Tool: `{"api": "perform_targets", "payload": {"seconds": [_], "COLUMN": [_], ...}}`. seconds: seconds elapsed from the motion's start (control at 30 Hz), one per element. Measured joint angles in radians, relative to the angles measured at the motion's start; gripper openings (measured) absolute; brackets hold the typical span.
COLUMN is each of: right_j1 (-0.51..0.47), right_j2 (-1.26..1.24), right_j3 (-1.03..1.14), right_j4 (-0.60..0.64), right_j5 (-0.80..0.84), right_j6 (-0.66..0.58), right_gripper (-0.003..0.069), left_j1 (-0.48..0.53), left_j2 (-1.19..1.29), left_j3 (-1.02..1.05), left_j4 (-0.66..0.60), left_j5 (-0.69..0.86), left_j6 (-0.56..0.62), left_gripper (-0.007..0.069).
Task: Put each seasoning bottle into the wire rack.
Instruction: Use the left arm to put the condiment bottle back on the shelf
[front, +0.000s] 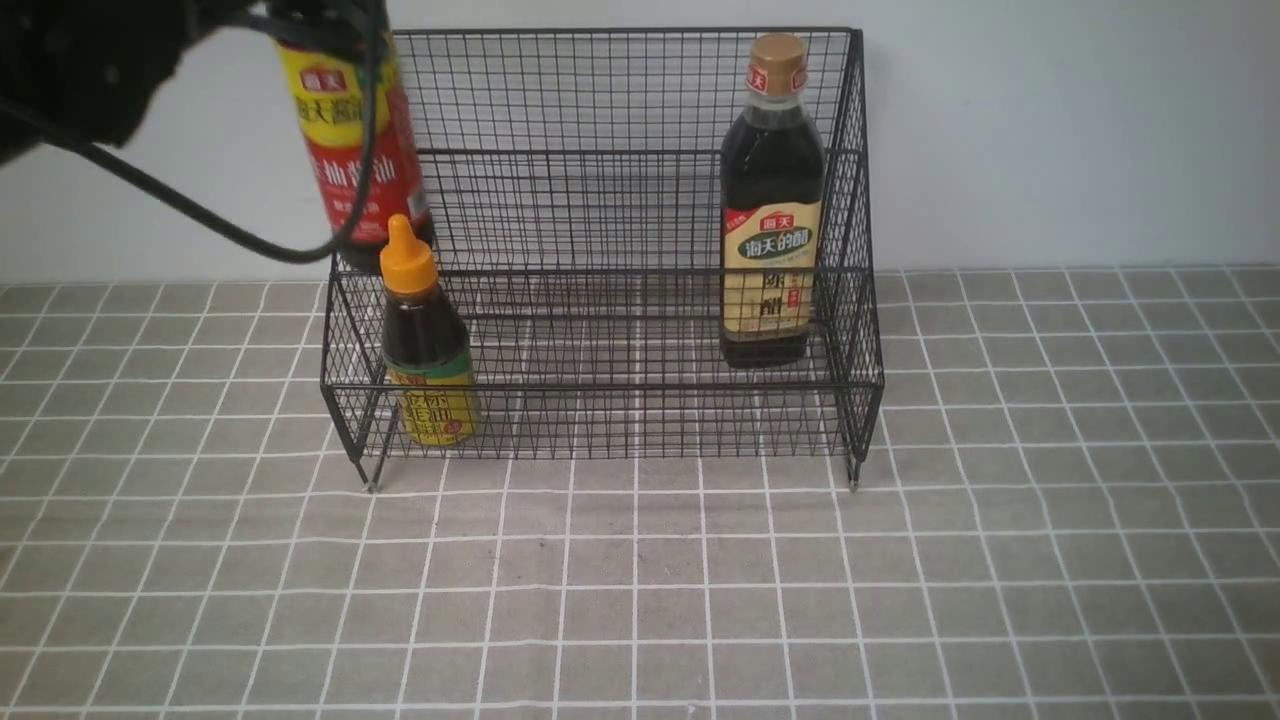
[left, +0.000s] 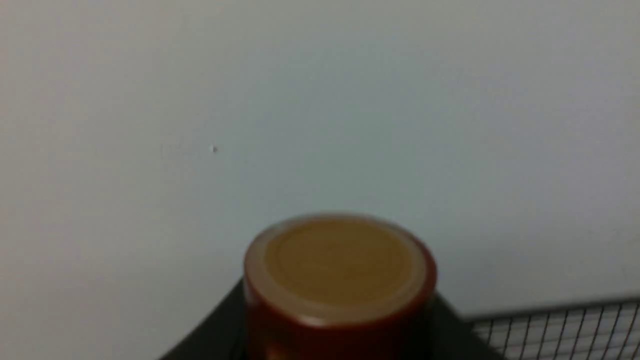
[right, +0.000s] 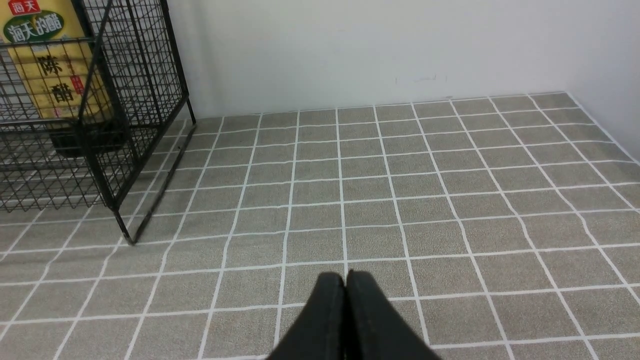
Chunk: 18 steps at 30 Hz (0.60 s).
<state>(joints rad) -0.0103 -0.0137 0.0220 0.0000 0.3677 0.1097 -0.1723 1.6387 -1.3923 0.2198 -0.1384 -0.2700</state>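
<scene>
While the left claw (front: 318, 22) clamps the red-necked bottle (front: 340, 150), tilted, right claw (right: 345, 280) pressed together, empty.

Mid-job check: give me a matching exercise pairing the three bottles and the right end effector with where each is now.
1. red-label bottle
2. orange-nozzle bottle
3. tan-capped bottle
4. right end effector

A. standing at the right end of the wire rack
B. shut, over the tiled cloth outside the rack
C. gripped at its top by the left end effector
D. front tier, left end

Pairs: 1-C, 2-D, 3-A, 4-B
</scene>
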Motion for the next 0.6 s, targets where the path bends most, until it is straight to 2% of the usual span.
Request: {"api": "perform_targets", "payload": {"seconds": [0.4,0.6], "right_j1": [0.000,0.000], "right_j2": [0.000,0.000], "right_j3": [0.000,0.000], "right_j4": [0.000,0.000], "right_j5": [0.000,0.000], "right_j6": [0.000,0.000], "right_gripper": [-0.0012,-0.0012], "left_j1": [0.000,0.000], "left_j2": [0.029,0.056], "left_j3": [-0.015,-0.015], "left_j4": [0.004,0.004], "left_j5": [-0.022,-0.116], "left_j6": [-0.019,-0.019], "left_gripper": [0.0256,0.0256]}}
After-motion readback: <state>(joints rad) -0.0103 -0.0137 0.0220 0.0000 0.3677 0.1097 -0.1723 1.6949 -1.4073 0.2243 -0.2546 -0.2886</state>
